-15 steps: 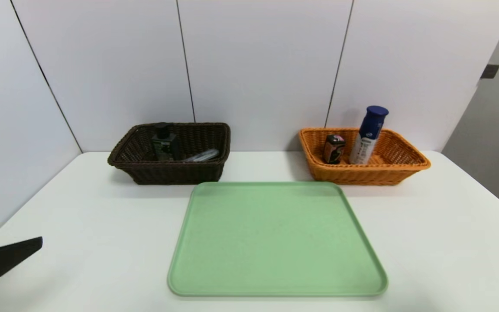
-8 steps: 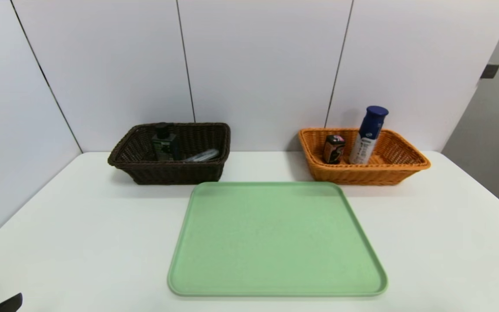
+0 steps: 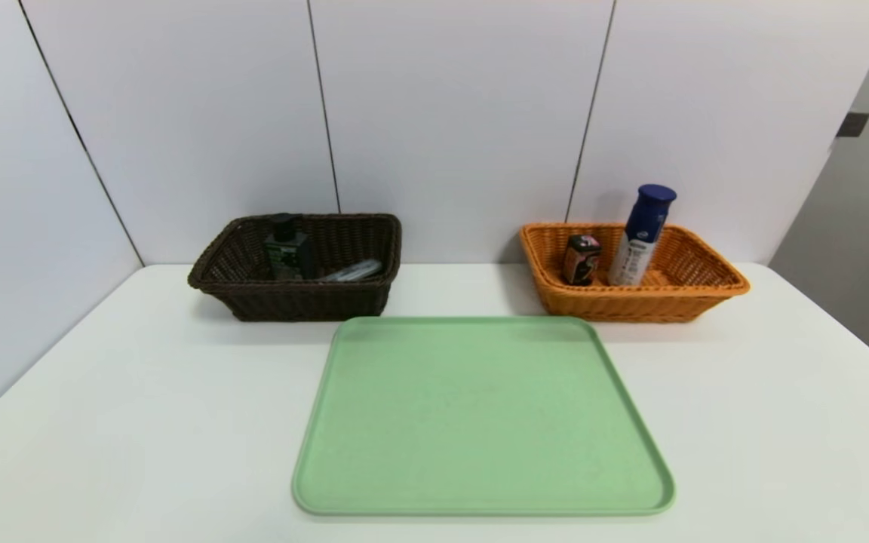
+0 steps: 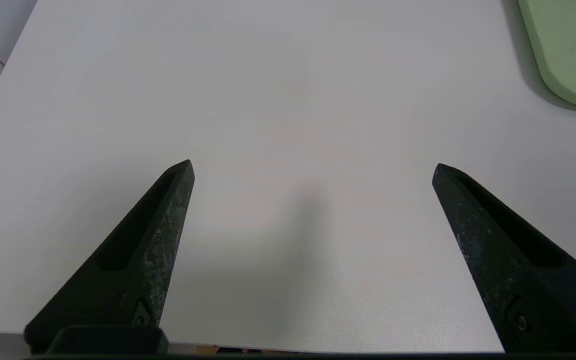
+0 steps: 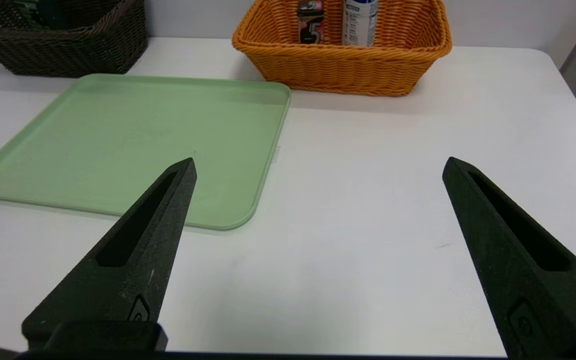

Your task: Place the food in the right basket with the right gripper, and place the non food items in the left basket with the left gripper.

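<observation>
a white table (image 3: 140, 392) carries a green tray (image 3: 480, 415) at its centre, bare of items. from the tray, the dark brown left basket (image 3: 299, 298) sits at 11 o'clock and the orange right basket (image 3: 631, 302) at 1 o'clock, both against the wall and well apart. in the orange basket a white bottle with a dark blue cap (image 3: 642, 235) leans upright, a small dark box with pink-red marks (image 3: 581, 259) just beside it at its 9 o'clock. in the brown basket a black square bottle (image 3: 287, 249) stands, a clear-grey long case (image 3: 351, 271) lying at its 3 o'clock. neither arm shows in the head view. the left gripper (image 4: 313, 167) hangs over bare table with its fingers spread wide and nothing between them; the right gripper (image 5: 318, 165) is likewise spread and unladen, pointing toward the orange basket.
</observation>
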Controlling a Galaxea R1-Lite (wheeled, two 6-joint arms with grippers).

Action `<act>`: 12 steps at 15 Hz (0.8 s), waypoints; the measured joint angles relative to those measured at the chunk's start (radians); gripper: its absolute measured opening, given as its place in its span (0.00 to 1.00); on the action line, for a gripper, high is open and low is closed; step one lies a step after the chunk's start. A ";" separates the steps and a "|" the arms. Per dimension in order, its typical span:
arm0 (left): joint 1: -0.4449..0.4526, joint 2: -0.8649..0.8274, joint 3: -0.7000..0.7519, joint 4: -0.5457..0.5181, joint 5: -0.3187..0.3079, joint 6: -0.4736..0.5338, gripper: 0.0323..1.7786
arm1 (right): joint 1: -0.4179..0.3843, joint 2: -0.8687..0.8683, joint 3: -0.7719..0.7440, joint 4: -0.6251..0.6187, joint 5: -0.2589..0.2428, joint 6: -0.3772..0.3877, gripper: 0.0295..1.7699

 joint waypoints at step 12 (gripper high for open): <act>0.004 -0.184 0.071 -0.027 -0.030 0.025 0.95 | 0.044 -0.157 0.086 0.029 -0.029 -0.099 0.96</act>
